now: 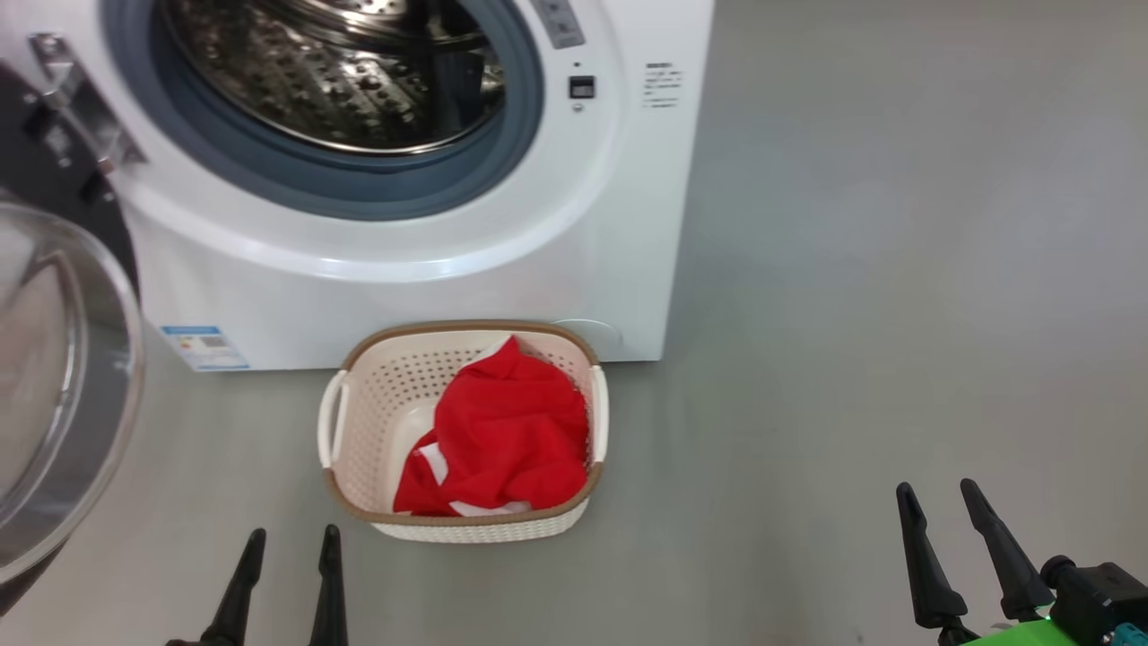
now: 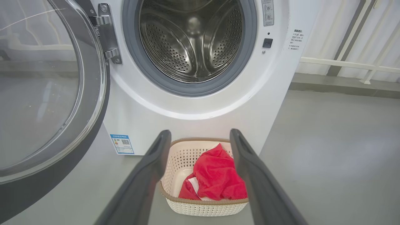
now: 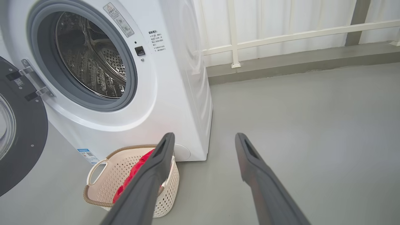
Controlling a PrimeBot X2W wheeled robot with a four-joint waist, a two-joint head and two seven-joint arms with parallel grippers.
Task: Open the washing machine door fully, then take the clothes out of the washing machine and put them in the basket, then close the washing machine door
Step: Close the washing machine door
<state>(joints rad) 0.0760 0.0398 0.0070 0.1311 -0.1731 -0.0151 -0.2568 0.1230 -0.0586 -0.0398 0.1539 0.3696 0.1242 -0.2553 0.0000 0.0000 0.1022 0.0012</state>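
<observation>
red clothes (image 1: 507,431) lie inside the basket (image 1: 381,395) rim, door (image 1: 54,377) open.

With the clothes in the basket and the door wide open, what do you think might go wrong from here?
1. The basket stands close to the washing machine, below its opening; an arm swinging the washing machine door shut might knock it and spill the clothes.
2. The left gripper, open and empty, may slip on the door's glossy curved surface, leaving it unlatched.
</observation>
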